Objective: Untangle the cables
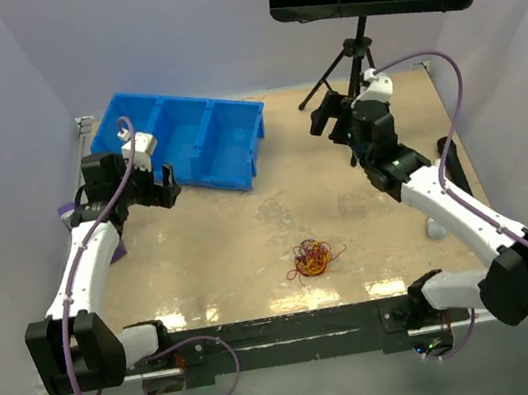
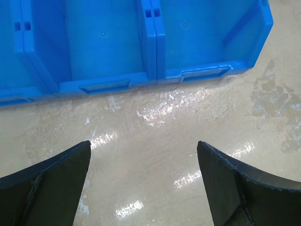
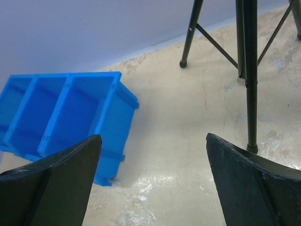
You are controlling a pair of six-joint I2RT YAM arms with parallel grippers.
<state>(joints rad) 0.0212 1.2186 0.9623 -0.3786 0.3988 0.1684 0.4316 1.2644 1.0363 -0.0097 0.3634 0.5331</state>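
Blue plastic marks the far left of the table: a three-compartment bin lying by the back corner. The left tool sits just in front of the bin's near wall, its dark fingers spread wide and holding nothing, with bare glossy table between them. The cables, a small knot of red and orange-yellow curls with a few darker strands, lie on the table near its front edge, slightly right of centre, well apart from both tools and touched by neither. Farther right and toward the back, the right tool stands close to the legs of a black tripod, its fingers likewise parted and empty.
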